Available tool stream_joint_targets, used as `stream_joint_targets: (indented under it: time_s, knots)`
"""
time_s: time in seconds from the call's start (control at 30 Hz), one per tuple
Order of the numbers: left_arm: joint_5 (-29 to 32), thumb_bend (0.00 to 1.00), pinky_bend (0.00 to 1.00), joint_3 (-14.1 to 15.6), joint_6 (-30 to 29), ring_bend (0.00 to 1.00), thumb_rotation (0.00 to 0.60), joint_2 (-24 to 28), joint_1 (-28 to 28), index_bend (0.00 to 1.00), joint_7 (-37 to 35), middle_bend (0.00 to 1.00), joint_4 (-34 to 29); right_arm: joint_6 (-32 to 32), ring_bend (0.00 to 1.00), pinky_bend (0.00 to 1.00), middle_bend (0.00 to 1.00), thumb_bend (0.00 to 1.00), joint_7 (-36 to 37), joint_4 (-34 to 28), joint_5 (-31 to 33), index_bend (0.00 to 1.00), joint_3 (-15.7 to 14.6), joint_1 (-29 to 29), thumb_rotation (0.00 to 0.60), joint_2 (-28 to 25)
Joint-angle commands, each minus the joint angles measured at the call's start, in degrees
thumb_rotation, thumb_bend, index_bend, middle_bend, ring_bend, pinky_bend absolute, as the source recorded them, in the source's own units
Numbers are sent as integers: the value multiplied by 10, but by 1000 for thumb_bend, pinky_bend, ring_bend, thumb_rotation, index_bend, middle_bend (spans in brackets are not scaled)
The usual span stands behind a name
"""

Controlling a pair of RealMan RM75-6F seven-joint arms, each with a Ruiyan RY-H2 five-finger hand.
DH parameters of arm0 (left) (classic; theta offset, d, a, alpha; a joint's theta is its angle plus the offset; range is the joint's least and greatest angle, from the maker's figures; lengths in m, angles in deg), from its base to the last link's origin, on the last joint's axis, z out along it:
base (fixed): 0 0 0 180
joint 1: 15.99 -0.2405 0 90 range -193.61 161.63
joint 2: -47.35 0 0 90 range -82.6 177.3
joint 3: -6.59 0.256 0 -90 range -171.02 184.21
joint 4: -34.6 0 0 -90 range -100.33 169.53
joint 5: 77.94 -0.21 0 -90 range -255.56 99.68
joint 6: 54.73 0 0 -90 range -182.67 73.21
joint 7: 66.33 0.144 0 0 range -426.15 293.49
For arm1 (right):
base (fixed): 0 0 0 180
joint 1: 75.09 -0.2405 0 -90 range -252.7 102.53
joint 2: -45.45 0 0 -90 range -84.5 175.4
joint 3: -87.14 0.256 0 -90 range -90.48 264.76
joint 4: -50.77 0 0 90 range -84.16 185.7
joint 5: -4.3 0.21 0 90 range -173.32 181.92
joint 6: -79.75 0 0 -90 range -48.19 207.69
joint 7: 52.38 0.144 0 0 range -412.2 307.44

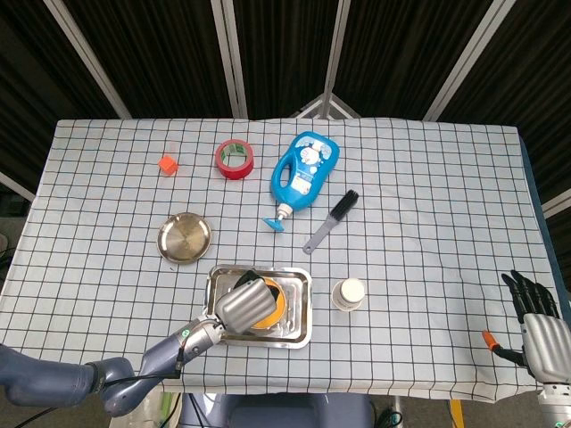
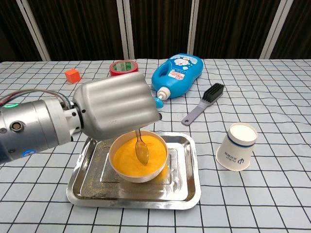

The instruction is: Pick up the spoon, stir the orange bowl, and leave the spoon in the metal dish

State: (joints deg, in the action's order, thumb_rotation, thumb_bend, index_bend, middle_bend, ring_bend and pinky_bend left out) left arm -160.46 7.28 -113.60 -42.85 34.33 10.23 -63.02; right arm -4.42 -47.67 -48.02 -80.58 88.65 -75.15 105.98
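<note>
While our left hand grips the spoon, its tip sits down in the orange bowl, which stands in the metal tray near the front table edge. Our right hand hangs off the table's right corner, fingers apart and holding nothing. A round metal dish lies just behind the tray, to its left, and a paper cup stands right of it.

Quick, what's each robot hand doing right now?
Left robot hand: holding the spoon in the orange bowl.
Right robot hand: open, holding nothing.
</note>
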Motion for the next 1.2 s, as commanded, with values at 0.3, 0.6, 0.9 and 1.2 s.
stream_joint_targets:
  time_s: [0.3, 0.6, 0.9, 1.2]
  knots:
    - [15, 653, 1000, 5, 8, 1000, 600, -20, -7, 801, 9, 1000, 15, 0, 0, 0, 0, 311, 0, 0, 1, 0, 0, 0, 600, 0]
    - [23, 654, 1000, -5, -5, 1000, 600, -43, -15, 802, 14, 1000, 46, 1, 0, 0, 0, 311, 1, 0, 1, 0, 0, 0, 600, -1]
    - [32, 655, 1000, -12, -8, 1000, 600, -39, -18, 802, 11, 1000, 58, 1, 0, 0, 0, 312, 1, -1, 1, 0, 0, 0, 600, -1]
    - [21, 655, 1000, -17, -22, 1000, 600, -26, -24, 802, -14, 1000, 34, 2, 0, 0, 0, 311, 2, -1, 2, 0, 0, 0, 600, -1]
